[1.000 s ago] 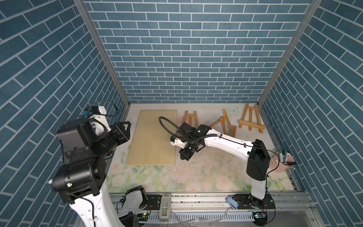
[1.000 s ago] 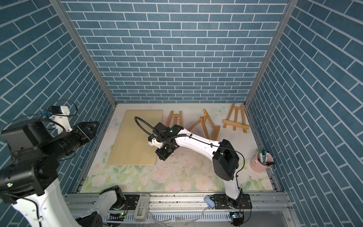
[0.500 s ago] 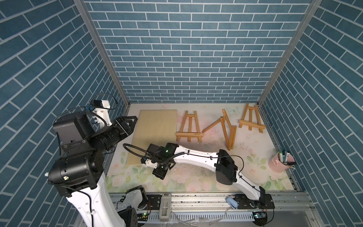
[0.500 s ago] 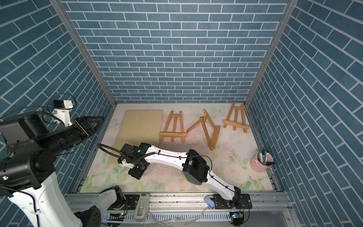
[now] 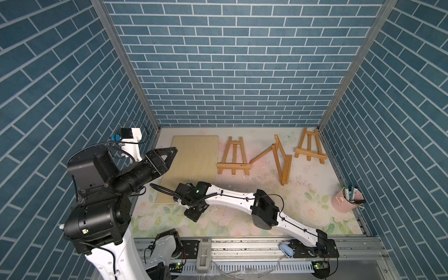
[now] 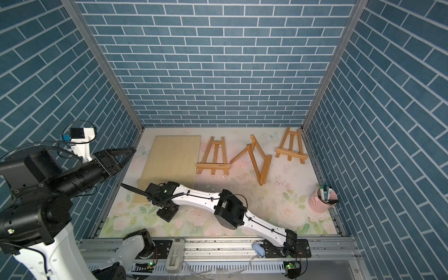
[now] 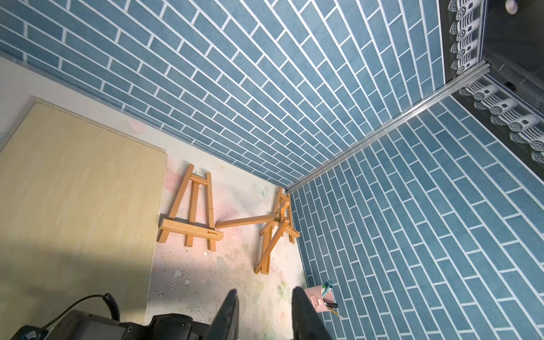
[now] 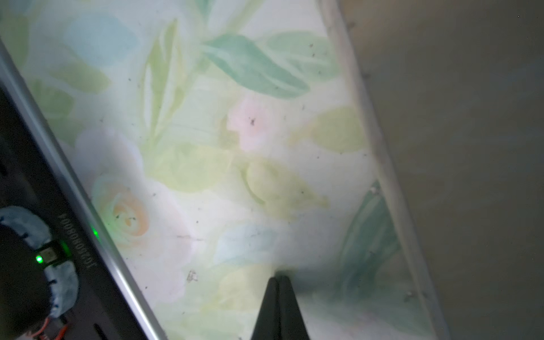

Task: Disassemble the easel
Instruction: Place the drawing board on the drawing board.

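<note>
**1. PINCER STATE**
Left pincer [image 7: 265, 291]: raised, jaws part-open, nothing btwn its fingers [image 7: 228, 315]. Right pincer [image 8: 277, 279]: low over the mat [image 5: 303, 194], jaws shut tip-to-tip, empty.

**2. HAZARDS (assessed)**
a. Left pincer: the board [image 5: 191, 167] lies below and ahead of its tips. A straight descent likely strikes the board, not an easel. The jaw gap looks tight for a shelf rail. A poor approach would push the part along the mat instead of straddling it.
b. Right arm [image 5: 232, 195]: spans the front of the cell, below the left pincer and to its right. Moving both arms toward one part risks arm-to-arm contact.
c. Right pincer: tips v. near the mat, board corner near them. A sideways sweep could drag the mat or shift the board. It must open before any pick.
d. Splayed easel [image 5: 278, 157]: on its side, rear leg swung out. A nudge could topple it.

**3. LOCATION**
Three easels are present; which one is the task unit cannot be told.
- Flat easel [image 5: 234, 157]: ahead of the left pincer, to its right and lower, well apart. It is beyond the right pincer, well apart, and just beside the board's right edge.
- Splayed easel: farther right of both pincers.
- Third easel [image 5: 311, 155]: farthest right, near the back corner, well apart from both pincers.
</note>
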Motion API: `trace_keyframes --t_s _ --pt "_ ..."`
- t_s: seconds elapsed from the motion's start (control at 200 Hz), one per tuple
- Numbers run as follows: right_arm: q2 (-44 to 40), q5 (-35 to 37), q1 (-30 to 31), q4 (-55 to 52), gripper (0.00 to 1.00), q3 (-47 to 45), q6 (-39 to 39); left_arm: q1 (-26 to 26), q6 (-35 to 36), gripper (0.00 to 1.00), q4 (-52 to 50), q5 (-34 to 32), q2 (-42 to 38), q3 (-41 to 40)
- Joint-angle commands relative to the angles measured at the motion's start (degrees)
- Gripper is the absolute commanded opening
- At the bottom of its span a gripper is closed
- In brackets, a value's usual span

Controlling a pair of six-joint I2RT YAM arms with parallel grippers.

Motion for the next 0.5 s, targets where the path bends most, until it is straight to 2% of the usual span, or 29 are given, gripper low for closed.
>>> trace_keyframes --t_s 0.0,0.26,0.495 --pt "3.23 5.81 0.27 -0.66 0.03 1.68 1.18 -0.57 -0.35 0.32 2.12 1.67 -0.66 -0.87" --pt "7.00 9.11 0.05 -1.54 0.03 6.15 -0.91 -1.02 -0.28 0.32 2.34 1.56 -0.80 -1.40" --pt "7.94 9.63 -1.23 -1.25 0.03 6.41 -1.81 -1.21 -0.04 0.32 2.30 1.42 -0.58 -1.28"
